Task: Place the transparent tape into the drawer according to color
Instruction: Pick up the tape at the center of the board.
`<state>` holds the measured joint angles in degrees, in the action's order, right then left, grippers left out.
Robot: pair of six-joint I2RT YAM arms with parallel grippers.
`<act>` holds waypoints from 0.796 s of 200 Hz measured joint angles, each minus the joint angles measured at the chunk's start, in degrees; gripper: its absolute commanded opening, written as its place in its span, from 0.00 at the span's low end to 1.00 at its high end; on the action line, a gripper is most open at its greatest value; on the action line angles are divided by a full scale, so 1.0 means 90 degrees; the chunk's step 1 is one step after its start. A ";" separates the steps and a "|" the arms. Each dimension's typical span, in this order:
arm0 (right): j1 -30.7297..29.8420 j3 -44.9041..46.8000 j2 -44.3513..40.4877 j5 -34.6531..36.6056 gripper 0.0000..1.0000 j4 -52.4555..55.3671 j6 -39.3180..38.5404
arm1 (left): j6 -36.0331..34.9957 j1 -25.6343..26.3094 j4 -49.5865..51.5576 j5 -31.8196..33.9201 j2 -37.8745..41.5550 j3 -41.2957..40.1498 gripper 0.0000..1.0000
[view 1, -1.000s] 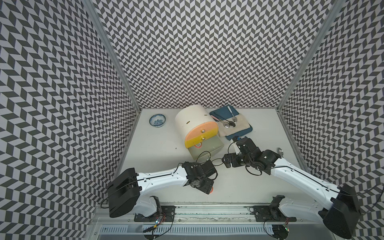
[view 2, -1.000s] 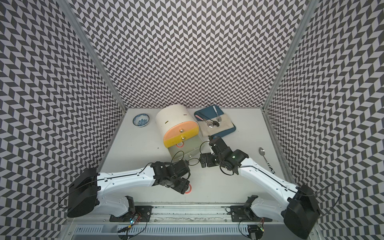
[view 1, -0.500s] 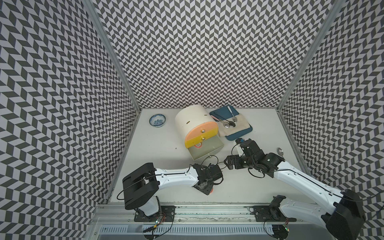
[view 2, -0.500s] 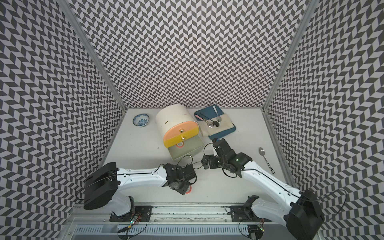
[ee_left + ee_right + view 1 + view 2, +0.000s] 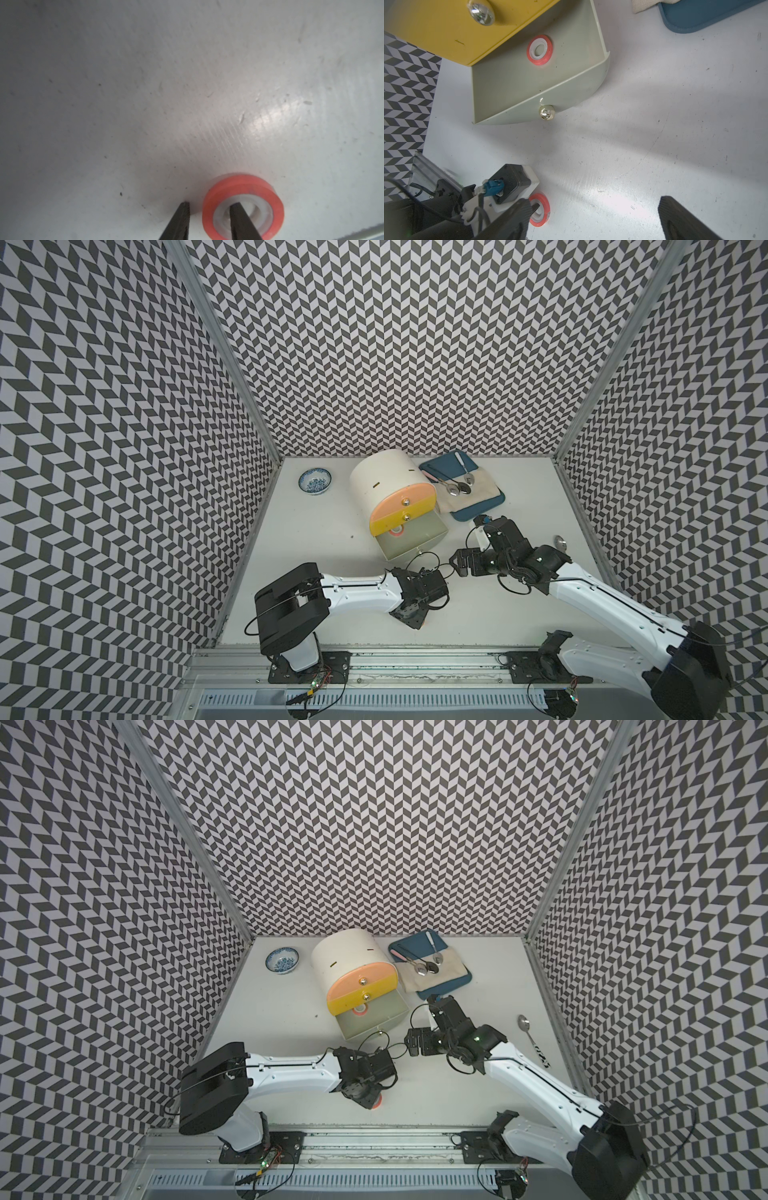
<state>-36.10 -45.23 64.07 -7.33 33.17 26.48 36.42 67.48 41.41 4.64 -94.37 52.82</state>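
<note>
1. Both top views, cabinet: a cream cabinet (image 5: 384, 477) stands at the centre of the frame on the white surface (image 5: 316, 539). Its pink and yellow drawers are closed. The green drawer (image 5: 419, 547) at the bottom stands pulled out.
2. Both top views, tape: the stored red tape ring (image 5: 397, 531) lies flat in the green drawer, just below the yellow front. In a top view the loose red tape ring (image 5: 376, 1104) shows at the lower centre of the frame. It lies on the surface at the tip of the left hand, well apart from the drawer.
3. Both top views, hands: the left hand (image 5: 417, 622) points down at the surface, lower centre. The right hand (image 5: 462, 568) hangs right of centre, near the drawer's front, and carries nothing.
4. Both top views, other items: a bowl (image 5: 315, 481) at the upper left of the surface; a blue tray (image 5: 478, 512) with cloth and spoons right of the cabinet; a single spoon (image 5: 528, 1029) near the surface's right edge.
5. Left wrist view: the loose red tape ring (image 5: 243, 180) lies flat. One finger (image 5: 243, 220) sits inside its white core and the other (image 5: 178, 220) just outside the rim, with a sliver of surface between. The fingers are set narrow, astride the ring's wall, not pinching it.
6. Right wrist view: the right hand's fingers (image 5: 685, 220) are spread wide with only bare surface between them. The stored red tape ring (image 5: 539, 60) lies in the green drawer near the yellow front. The loose red tape ring (image 5: 545, 200) lies on the surface with a left finger in its core.
</note>
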 measured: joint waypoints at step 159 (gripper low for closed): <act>0.0114 0.0160 -0.0046 -0.0175 0.99 -0.0090 -0.0007 | -0.0095 -0.0080 0.0287 0.0051 -0.0032 0.0301 0.00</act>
<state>-35.07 -43.79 63.66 -8.91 32.36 26.41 35.57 66.76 43.99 5.10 -94.65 55.53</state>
